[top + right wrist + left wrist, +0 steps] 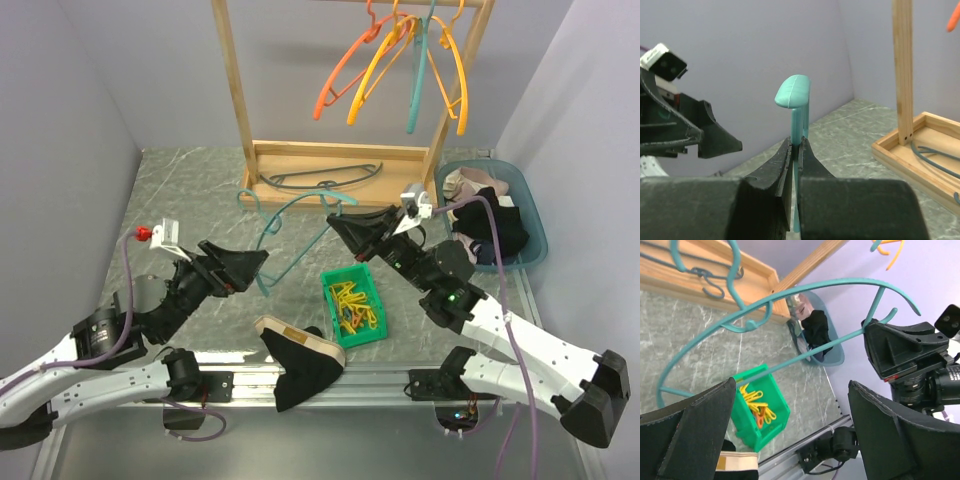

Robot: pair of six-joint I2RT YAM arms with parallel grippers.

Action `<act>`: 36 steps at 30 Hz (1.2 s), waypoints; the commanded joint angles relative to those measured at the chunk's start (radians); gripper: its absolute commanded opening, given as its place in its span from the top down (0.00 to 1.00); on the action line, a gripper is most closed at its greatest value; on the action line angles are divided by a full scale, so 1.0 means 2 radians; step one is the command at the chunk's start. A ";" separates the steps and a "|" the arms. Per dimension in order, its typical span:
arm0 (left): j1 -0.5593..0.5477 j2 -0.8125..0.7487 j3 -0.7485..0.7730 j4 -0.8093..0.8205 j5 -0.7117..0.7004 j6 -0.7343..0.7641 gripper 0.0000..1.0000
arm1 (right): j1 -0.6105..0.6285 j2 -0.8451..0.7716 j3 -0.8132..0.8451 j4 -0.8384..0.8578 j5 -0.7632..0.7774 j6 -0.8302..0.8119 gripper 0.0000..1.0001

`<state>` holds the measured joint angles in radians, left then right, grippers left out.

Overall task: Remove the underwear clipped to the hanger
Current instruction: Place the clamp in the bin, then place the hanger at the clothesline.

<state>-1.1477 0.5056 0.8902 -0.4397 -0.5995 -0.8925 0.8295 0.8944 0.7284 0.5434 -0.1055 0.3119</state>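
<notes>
A teal hanger [301, 255] hangs in the air over the table with no cloth on it. My right gripper [338, 218] is shut on its right end; the right wrist view shows the teal stem [800, 115] pinched between the jaws [796, 145]. My left gripper [255, 265] is open and empty, beside the hanger's left end; in the left wrist view [790, 387] the hanger's arc [790, 292] spans above its wide jaws. A black underwear with a beige waistband [303, 368] lies at the table's near edge, also seen in the left wrist view [735, 464].
A green bin of yellow pegs [352, 305] stands mid-table. A blue basket [530, 215] at the right holds more underwear [497, 232]. A wooden rack [340, 165] at the back carries orange, yellow and teal hangers [400, 65]; a grey hanger lies on its base.
</notes>
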 commanded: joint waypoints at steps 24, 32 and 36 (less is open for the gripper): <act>0.000 -0.069 -0.058 0.124 0.029 -0.272 0.01 | 0.256 0.114 -0.091 0.378 0.240 -0.431 1.00; 0.000 -0.060 -0.063 0.131 0.043 -0.298 0.01 | 0.316 0.250 -0.076 0.579 0.294 -0.567 1.00; 0.000 -0.060 -0.068 0.127 0.059 -0.305 0.01 | 0.327 0.286 -0.050 0.610 0.320 -0.610 1.00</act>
<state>-1.1481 0.3733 0.7601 -0.2138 -0.5289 -1.4712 1.4689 1.4425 0.5541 1.2507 0.4564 -0.7834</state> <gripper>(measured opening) 0.994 0.044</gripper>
